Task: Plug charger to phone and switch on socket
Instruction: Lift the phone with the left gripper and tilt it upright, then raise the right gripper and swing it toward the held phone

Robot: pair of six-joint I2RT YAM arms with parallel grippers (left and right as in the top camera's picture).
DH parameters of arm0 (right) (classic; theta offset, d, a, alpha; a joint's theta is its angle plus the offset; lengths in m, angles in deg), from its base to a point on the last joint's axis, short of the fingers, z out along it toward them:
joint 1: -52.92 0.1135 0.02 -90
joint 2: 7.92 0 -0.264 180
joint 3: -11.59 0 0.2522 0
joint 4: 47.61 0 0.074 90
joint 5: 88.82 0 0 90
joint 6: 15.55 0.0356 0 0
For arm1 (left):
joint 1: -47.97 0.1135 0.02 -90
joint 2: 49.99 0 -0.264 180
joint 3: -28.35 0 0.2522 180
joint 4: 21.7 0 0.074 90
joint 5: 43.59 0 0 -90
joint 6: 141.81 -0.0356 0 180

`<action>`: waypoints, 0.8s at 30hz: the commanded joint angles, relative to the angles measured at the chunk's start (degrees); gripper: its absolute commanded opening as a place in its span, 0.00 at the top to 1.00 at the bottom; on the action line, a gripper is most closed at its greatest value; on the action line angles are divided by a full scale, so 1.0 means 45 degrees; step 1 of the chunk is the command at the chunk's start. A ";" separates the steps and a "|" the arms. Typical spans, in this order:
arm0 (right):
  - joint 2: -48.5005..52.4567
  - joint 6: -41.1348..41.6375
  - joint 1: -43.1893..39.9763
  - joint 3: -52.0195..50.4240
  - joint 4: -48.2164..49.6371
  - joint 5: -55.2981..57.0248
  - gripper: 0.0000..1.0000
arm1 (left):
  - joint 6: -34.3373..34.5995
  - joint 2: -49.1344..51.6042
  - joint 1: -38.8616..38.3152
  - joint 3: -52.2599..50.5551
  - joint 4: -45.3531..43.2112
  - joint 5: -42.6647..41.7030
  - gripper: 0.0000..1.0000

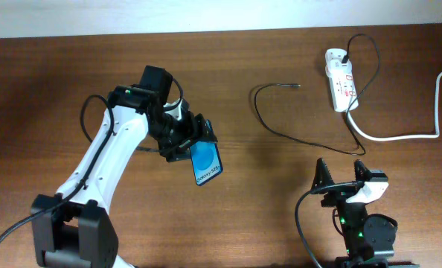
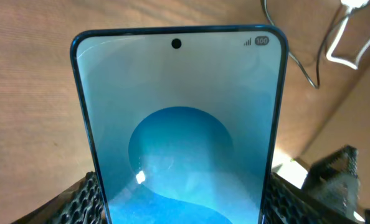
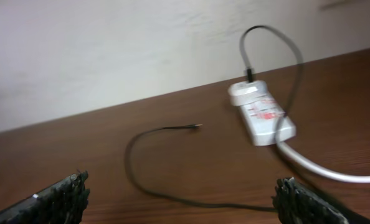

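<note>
My left gripper (image 1: pixel 193 141) is shut on the phone (image 1: pixel 206 164), whose blue lit screen juts out toward the table's middle. In the left wrist view the phone (image 2: pixel 182 137) fills the frame, with a black ribbed pad (image 2: pixel 85 199) pressed against each long edge. The charger (image 1: pixel 277 119) is a thin black cable lying in a loop on the wood, its small connector tip (image 1: pixel 298 85) free and its plug end in the white socket (image 1: pixel 341 80) at the back right. My right gripper (image 1: pixel 341 173) stands open near the front right, nothing between its fingers (image 3: pixel 63 196).
A thick white cord (image 1: pixel 399 135) runs from the socket to the right edge of the brown wooden table (image 1: pixel 72 82). A pale wall (image 3: pixel 110 50) rises behind the table's far edge. The charger cable (image 3: pixel 172 196) crosses just ahead of my right gripper.
</note>
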 commanded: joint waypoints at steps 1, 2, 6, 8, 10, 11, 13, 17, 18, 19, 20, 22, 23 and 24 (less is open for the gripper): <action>-0.0087 0.2132 -0.0010 -0.0063 0.0102 -0.2341 0.02 | -0.0160 -0.0359 0.0029 0.0306 -0.0345 0.1035 0.55; -0.0087 0.2861 -0.0010 -0.0063 0.0185 -0.3390 0.01 | -0.0160 -0.0355 0.0029 0.0306 -0.0389 0.1234 0.54; -0.0087 0.4386 -0.0010 -0.0063 0.0228 -0.7053 0.02 | -0.0160 -0.0359 0.0029 0.0306 -0.0627 0.1914 0.55; -0.0087 0.5042 -0.0010 -0.0063 0.0209 -0.9151 0.02 | -0.0160 -0.0359 0.0029 0.0306 -0.0782 0.2234 0.55; -0.0087 0.5610 -0.0010 -0.0063 0.0068 -1.0545 0.02 | -0.0155 -0.0359 0.0029 0.0306 -0.0933 0.2263 0.55; -0.0087 0.5877 -0.0010 -0.0063 -0.0078 -1.1045 0.02 | -0.0155 -0.0359 0.0029 0.0306 -0.1020 0.2263 0.55; -0.0087 0.6912 -0.0010 -0.0063 -0.0408 -1.2259 0.02 | -0.0155 -0.0359 0.0029 0.0311 -0.1190 0.2263 0.55; -0.0087 0.7660 -0.0010 -0.0063 -0.0738 -1.3537 0.02 | 0.0010 -0.0359 0.0029 0.0306 -0.1253 0.2259 0.56; -0.0087 0.7660 -0.0010 -0.0063 -0.0733 -1.3454 0.02 | 0.0170 -0.0359 0.0024 0.0306 -0.1248 0.2254 0.56; -0.0087 0.7655 -0.0010 -0.0063 -0.0729 -1.3328 0.01 | 0.0330 -0.0359 0.0024 0.0306 -0.1248 0.2254 0.56; -0.0087 0.7660 -0.0010 -0.0063 -0.0729 -1.3308 0.02 | 0.0534 -0.0359 0.0024 0.0306 -0.1253 0.2254 0.56; -0.0087 0.7660 -0.0010 -0.0063 -0.0719 -1.3236 0.02 | 0.0831 -0.0355 0.0024 0.0306 -0.1248 0.2254 0.56; -0.0087 0.7660 -0.0010 -0.0063 -0.0719 -1.3236 0.02 | 0.1005 -0.0359 0.0024 0.0306 -0.1248 0.2254 0.56; -0.0087 0.7660 -0.0010 -0.0063 -0.0719 -1.3236 0.02 | 0.1219 -0.0355 0.0024 0.0306 -0.1248 0.2254 0.56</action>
